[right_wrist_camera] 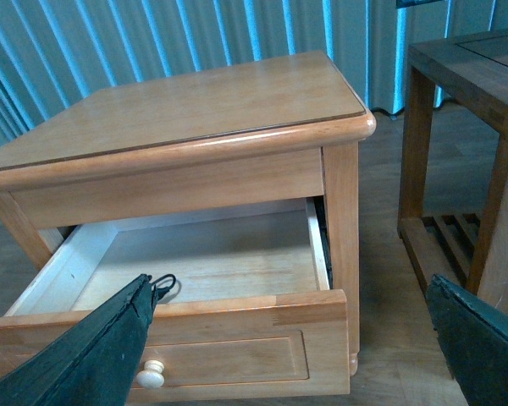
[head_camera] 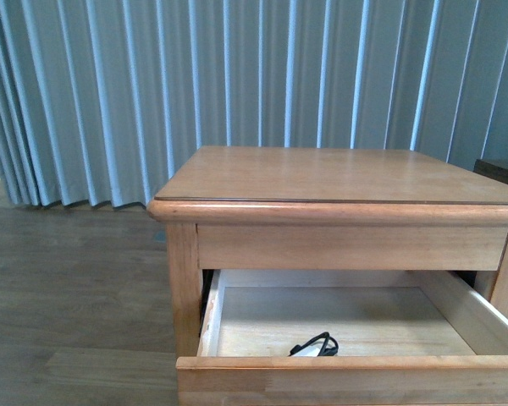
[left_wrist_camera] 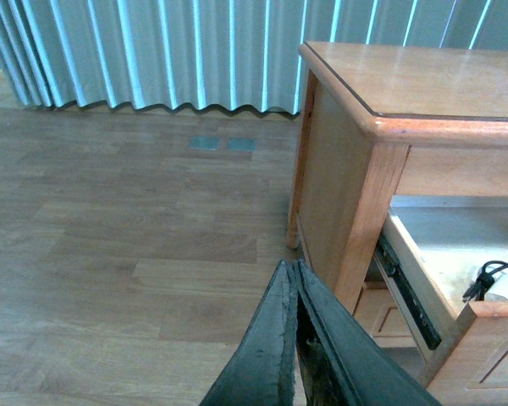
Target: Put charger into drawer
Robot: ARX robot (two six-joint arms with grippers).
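In open drawer (head_camera: 347,364), at front: charger (left_wrist_camera: 506,289) (black cable attached). Left gripper (left_wrist_camera: 292,275) closed, right gripper (right_wrist_camera: 288,283) agape.

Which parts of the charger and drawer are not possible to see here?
Front view: the drawer front hides the lower part of the charger body; the rest shows, with its cable loop.
Right wrist view: a finger of the open right gripper covers the charger, except some cable.
Left wrist view: picture edge cuts the charger.

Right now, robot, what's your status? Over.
Left gripper shut, empty. Right gripper open, empty. Small white charger block with black cable lying inside open upper light-brown wooden drawer. Nothing blocking it.
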